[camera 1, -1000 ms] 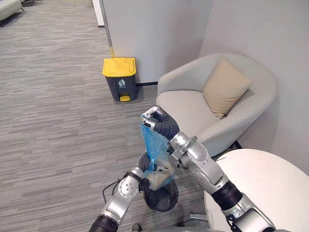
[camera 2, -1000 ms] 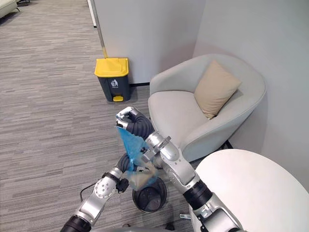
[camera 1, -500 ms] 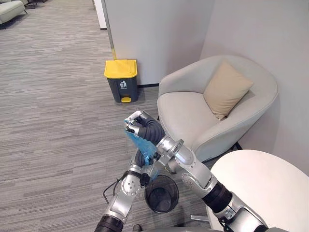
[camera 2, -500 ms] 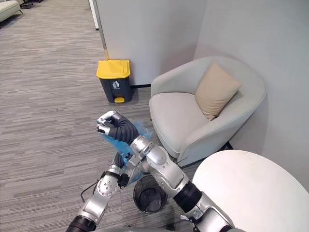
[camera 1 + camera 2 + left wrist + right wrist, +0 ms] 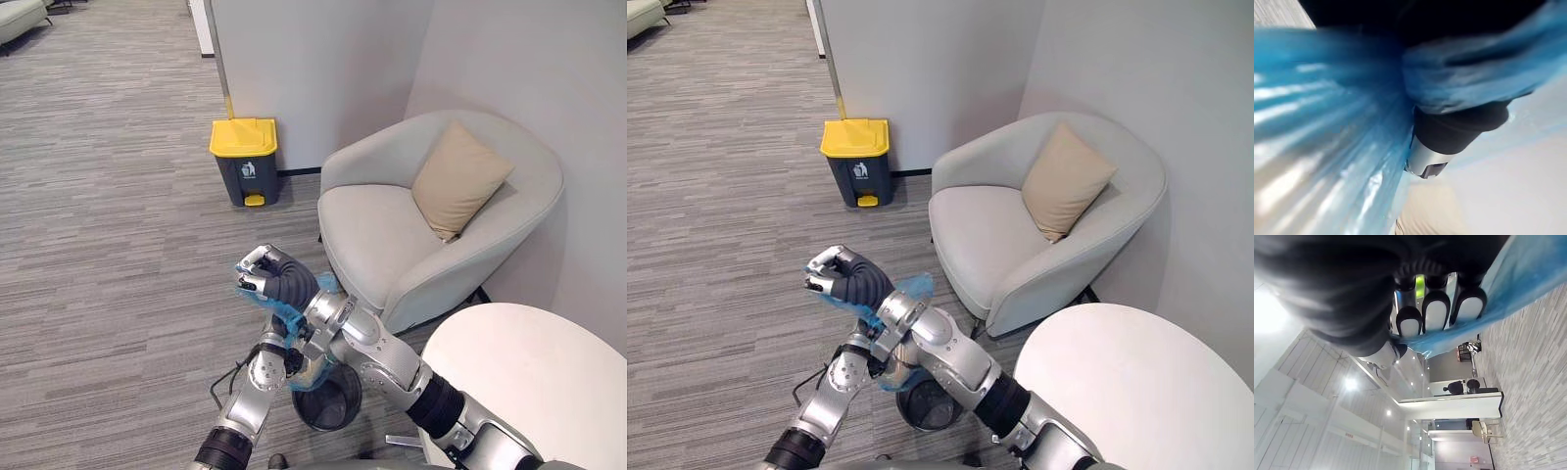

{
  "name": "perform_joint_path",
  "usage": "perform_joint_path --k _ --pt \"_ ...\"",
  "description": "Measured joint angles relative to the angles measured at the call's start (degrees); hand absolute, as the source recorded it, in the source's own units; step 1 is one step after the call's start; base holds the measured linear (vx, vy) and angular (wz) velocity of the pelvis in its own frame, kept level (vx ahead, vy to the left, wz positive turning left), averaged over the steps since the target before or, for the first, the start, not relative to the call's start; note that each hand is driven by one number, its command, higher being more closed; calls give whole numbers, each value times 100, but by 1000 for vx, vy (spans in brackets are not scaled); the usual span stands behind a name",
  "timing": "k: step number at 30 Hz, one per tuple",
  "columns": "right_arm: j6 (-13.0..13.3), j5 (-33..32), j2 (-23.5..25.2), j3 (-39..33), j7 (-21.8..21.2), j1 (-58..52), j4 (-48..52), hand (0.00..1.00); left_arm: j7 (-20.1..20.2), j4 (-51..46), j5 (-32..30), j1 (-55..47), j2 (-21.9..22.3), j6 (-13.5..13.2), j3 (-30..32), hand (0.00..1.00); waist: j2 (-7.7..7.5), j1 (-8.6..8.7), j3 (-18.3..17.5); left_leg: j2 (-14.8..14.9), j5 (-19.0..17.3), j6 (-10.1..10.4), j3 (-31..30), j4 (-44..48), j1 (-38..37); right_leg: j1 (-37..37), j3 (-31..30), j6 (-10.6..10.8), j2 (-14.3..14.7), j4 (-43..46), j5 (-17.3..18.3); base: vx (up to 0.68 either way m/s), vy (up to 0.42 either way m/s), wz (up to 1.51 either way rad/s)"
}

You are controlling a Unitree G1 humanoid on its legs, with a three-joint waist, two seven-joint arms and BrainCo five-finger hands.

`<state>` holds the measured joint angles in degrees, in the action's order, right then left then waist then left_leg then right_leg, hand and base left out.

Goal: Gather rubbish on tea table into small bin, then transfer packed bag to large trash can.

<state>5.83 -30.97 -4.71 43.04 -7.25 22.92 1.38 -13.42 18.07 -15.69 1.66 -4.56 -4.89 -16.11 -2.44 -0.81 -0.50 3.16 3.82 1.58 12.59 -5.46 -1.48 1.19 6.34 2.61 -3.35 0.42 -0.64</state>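
See-through blue for the bag (image 5: pixel 1327 122), streaked with pale glints. Dark ribbed cover on the right hand (image 5: pixel 263 275). Dark grey big bin (image 5: pixel 245 176), bright yellow lid (image 5: pixel 243 135) and pedal (image 5: pixel 254 200), white pictogram on front. Black mesh small bin (image 5: pixel 338 411). Off-white armchair (image 5: pixel 377 235), beige cushion (image 5: pixel 458 181). Plain white table (image 5: pixel 534 377). Grey carpet (image 5: pixel 98 245) in fine stripes, pale grey wall (image 5: pixel 313 69)

A pale grey, rounded upholstered armchair (image 5: pixel 431 235) stands against the white wall (image 5: pixel 519 59). A tan square fabric cushion (image 5: pixel 457 179) leans on its backrest. Grey striped carpet floor (image 5: pixel 108 225) spreads to the armchair's left and in front of it.
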Motion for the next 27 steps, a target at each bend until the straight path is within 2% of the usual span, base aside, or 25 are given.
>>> perform_joint_path --k 7,8,13,16,17,23,25,27 --pt "59 6 92 -45 -128 -241 2 100 -36 -6 277 2 0 -5 59 100 1 1 0 4 -1 3 0 0 3 0 -1 0 3 -7 0 0 0 0" --pt "95 25 110 -65 -171 -348 13 0 -30 -17 322 2 0 -6 78 100 1 2 1 3 -2 4 0 0 6 0 -1 0 2 -9 0 0 0 0" --pt "293 681 194 -475 -247 -746 234 0 83 -214 405 -25 130 -13 302 100 2 1 1 -23 -2 3 3 -2 3 4 6 6 -20 4 5 0 0 0" --pt "505 1354 168 -783 -274 -964 358 0 96 -478 406 -64 175 -103 423 100 3 4 2 -37 -2 3 3 -4 -7 6 9 20 -38 28 15 0 0 0" --pt "532 1727 71 -922 -262 -1063 407 0 97 -581 401 -68 209 -157 522 100 4 5 3 -41 -2 3 3 -6 -12 6 8 24 -43 38 18 0 0 0" --pt "816 2889 -274 -1127 -102 -1198 497 0 101 -831 379 -228 219 -295 630 100 6 7 4 -41 -2 2 3 -7 -15 7 9 26 -43 40 20 0 0 0" --pt "1006 3466 -459 -1303 87 -1207 507 0 100 -900 374 -354 227 -308 746 100 6 0 4 -41 -2 2 2 -5 -15 7 12 26 -43 38 20 0 0 0" --pt "1082 3830 -609 -1414 226 -1210 520 0 99 -917 372 -405 211 -311 807 100 7 -4 4 -42 -2 2 1 -5 -16 5 13 26 -43 38 20 0 0 0"
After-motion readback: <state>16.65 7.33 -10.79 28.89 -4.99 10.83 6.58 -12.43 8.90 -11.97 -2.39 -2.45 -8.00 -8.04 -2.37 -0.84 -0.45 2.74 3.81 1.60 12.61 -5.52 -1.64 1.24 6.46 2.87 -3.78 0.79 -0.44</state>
